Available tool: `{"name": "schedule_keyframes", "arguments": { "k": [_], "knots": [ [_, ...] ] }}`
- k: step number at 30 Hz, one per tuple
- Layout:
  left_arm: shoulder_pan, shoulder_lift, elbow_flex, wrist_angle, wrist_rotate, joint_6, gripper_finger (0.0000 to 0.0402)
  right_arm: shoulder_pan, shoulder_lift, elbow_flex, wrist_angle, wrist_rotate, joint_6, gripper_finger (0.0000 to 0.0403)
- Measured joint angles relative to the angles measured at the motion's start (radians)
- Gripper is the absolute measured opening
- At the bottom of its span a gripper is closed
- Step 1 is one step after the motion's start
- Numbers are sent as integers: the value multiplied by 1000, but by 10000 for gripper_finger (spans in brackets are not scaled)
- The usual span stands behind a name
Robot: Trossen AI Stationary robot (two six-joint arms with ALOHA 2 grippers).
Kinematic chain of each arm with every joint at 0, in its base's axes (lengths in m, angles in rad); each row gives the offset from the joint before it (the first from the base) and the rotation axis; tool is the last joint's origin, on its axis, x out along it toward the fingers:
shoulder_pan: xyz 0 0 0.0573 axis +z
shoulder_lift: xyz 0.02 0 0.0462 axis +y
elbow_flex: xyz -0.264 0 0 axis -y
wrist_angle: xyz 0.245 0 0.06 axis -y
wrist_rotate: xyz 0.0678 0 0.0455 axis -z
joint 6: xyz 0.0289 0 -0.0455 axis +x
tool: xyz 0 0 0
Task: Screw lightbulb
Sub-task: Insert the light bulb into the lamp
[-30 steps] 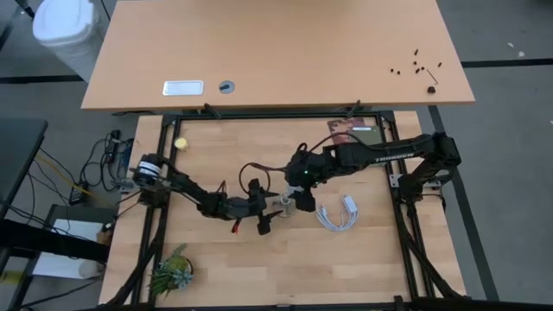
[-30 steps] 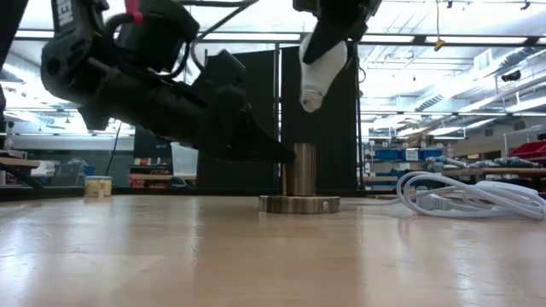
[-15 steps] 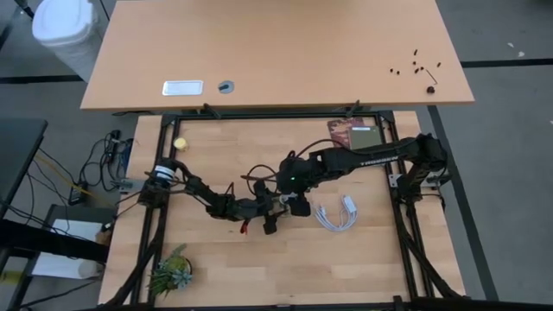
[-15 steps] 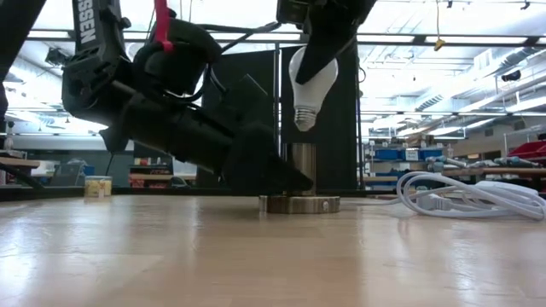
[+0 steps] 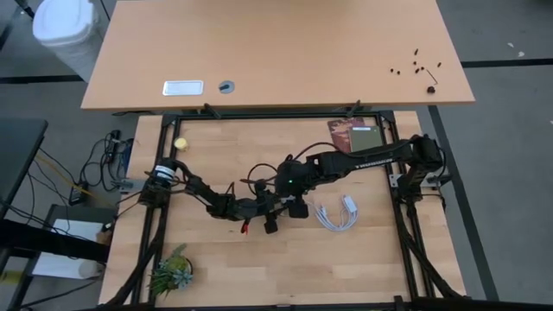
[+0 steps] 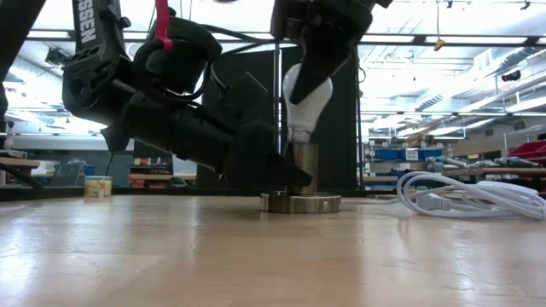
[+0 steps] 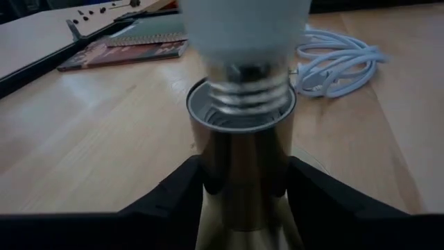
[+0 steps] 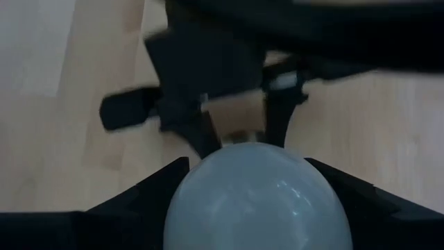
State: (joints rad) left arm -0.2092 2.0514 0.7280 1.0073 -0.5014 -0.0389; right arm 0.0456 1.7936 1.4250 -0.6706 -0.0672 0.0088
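Note:
The white lightbulb (image 6: 305, 95) stands upright, its silvery screw base (image 7: 244, 97) in the mouth of the metal socket tube (image 6: 300, 166). The tube rises from a round flat disc (image 6: 300, 204) on the table. My right gripper (image 6: 320, 34) is shut on the bulb from above; it also shows in the high view (image 5: 289, 186). My left gripper (image 7: 244, 182) is shut on the socket tube, reaching in low from the table's left (image 5: 273, 207). My left gripper pinches the socket's upright tube (image 7: 243, 163) between its two fingers (image 7: 182, 189), one on each side. The fingers come slanting down from the table's left. The socket stands upright on its disc on the table. My right gripper pinches the bulb's rounded glass top (image 8: 253, 201) between its two fingers (image 8: 156, 186), coming from above and pointing down. The bulb hangs upright below the fingers, its screw base at the socket's mouth.
A coiled white cord with a plug (image 5: 339, 212) lies right of the socket, also in the low view (image 6: 465, 192). A booklet (image 5: 354, 132) lies at the far right, a small yellow object (image 5: 181, 143) at the far left, a small plant (image 5: 171, 271) at the near left.
My right gripper has gone toward the table's left and down with the bulb. The bulb has turned from tilted to upright and come down from above the socket until its screw base sits in the tube's mouth. My left gripper has moved in closer against the tube.

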Motion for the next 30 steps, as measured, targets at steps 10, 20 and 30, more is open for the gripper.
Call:
{"name": "schedule_keyframes", "arguments": {
  "k": [10,20,30],
  "knots": [
    [0,0,0,0,0,-13,188,-2,5,0,-3,20,-32,282],
    [0,0,-1,40,-2,-43,188,-6,5,-8,-2,58,-5,282],
    [1,1,-2,72,-48,-73,188,2,4,-7,-3,142,118,281]
  ]
}}
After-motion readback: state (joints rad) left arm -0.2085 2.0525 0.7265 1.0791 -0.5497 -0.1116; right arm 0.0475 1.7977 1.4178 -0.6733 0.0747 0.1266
